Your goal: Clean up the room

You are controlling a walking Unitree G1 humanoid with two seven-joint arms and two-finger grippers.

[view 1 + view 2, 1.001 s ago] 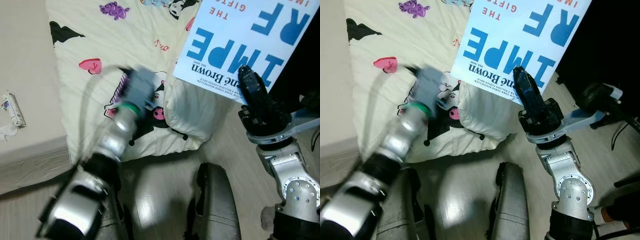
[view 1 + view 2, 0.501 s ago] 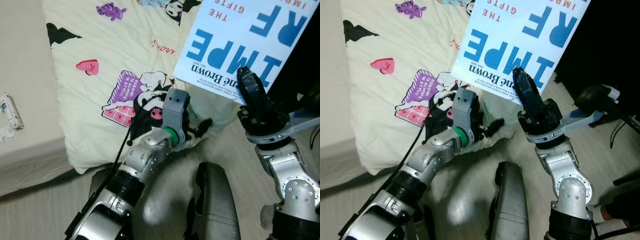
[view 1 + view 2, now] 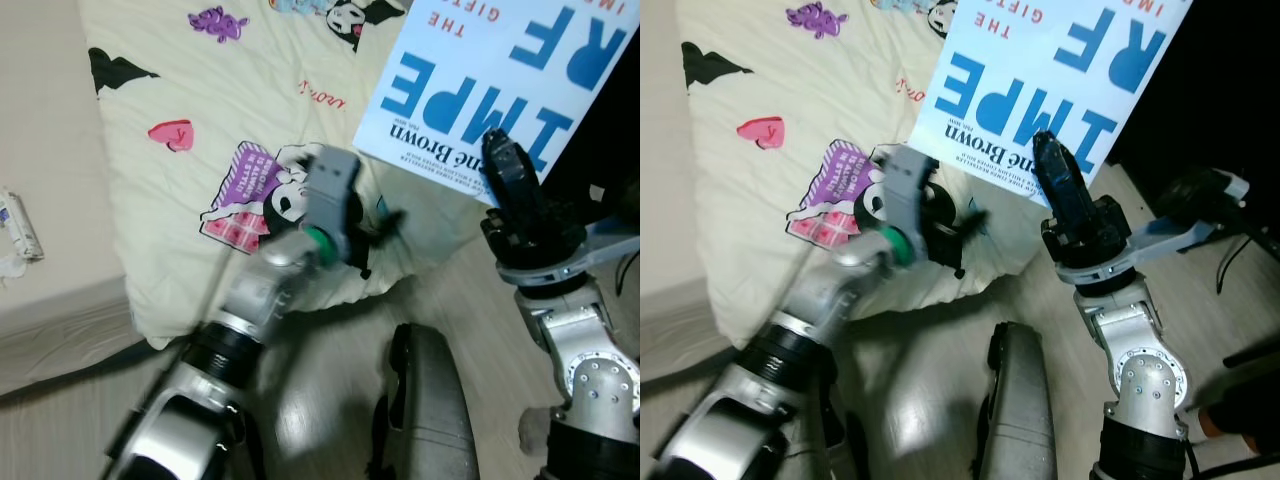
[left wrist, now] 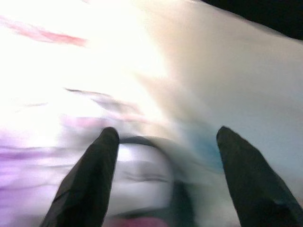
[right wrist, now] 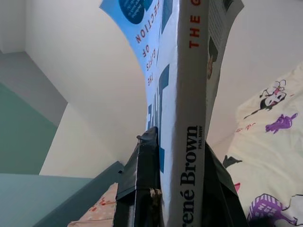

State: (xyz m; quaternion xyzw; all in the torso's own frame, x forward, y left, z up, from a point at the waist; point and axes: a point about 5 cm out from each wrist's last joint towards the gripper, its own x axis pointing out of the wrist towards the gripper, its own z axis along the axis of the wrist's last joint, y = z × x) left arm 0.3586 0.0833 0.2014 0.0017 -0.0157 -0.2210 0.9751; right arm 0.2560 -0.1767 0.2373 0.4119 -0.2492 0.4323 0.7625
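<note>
My left gripper, fingers spread wide, hovers just over the pillow corner directly ahead, nearer it than my right gripper, which clamps the upright book.

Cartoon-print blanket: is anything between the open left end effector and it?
Nothing visible. The left end effector is open right over the cartoon-print blanket, fabric directly between its fingers. The book, clamped in the right end effector, is held off to the side.

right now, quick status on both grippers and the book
Right gripper shut on the blue-and-white book, held up over the pillow. Left gripper open, low over pillow's cartoon print. Nothing between them.
</note>
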